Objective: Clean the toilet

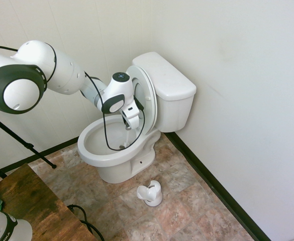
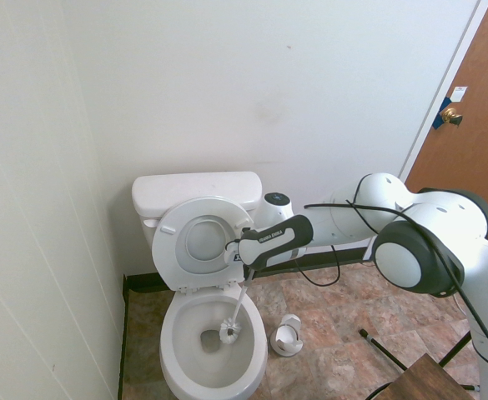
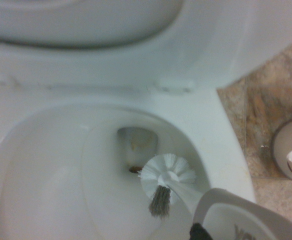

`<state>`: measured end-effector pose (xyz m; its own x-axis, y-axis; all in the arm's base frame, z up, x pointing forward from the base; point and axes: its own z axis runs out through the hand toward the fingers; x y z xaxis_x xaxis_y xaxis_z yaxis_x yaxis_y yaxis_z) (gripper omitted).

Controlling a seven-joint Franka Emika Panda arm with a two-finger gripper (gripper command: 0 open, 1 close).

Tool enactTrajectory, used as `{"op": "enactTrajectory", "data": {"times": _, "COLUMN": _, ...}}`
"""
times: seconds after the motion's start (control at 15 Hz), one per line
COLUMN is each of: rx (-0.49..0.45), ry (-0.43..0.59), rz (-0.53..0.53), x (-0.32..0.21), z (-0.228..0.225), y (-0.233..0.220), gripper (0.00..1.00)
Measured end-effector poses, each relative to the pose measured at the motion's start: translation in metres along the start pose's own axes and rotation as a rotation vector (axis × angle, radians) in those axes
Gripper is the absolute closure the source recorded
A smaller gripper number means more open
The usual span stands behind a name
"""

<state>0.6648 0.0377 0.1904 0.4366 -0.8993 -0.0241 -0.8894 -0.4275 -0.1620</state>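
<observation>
- The toilet (image 2: 214, 333) stands in the corner of a tiled floor (image 1: 187, 201), its tank (image 1: 167, 83) against the back wall; the seat and lid (image 2: 200, 242) are tipped up against the tank, which leaves the bowl open for scrubbing.
- The end effector (image 2: 245, 268) points down over the bowl and is clamped shut on the handle of a white toilet brush (image 2: 231, 329). Holding the handle near its top probably keeps the fingers clear of the wet bowl while the bristles reach deep.
- In the second exterior view the handle slants down to the left from the grip, so the brush head sits low in the bowl, near the drain hole.
- The wrist view shows the round bristle head (image 3: 166, 175) just beside the dark drain opening (image 3: 136, 150), where some brownish staining shows; whether the bristles press on the ceramic cannot be told.
- The small white brush holder (image 1: 151, 193) sits on the floor just beside the toilet's base, on the side the arm reaches from, handy for putting the brush back.
- Judged from this, the scrubbing step is in hand: brush in the bowl, holder vacant.
- The next strokes likely need the head kept against the bowl wall without the handle knocking the raised seat.
- A corner of a wooden desk (image 1: 31, 201) shows at the near edge, well apart from the toilet.
</observation>
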Motion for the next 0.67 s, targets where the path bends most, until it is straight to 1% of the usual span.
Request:
{"op": "enactTrajectory", "data": {"times": 0.13, "rx": 0.007, "ry": 0.002, "rz": -0.013, "x": -0.012, "z": 0.001, "y": -0.024, "gripper": 1.00}}
{"op": "enactTrajectory", "data": {"times": 0.4, "rx": 0.018, "ry": 0.023, "rz": -0.050, "x": -0.056, "z": -0.001, "y": -0.069, "gripper": 1.00}}
{"op": "enactTrajectory", "data": {"times": 0.67, "rx": 0.016, "ry": 0.040, "rz": -0.084, "x": -0.083, "z": -0.002, "y": -0.083, "gripper": 1.00}}
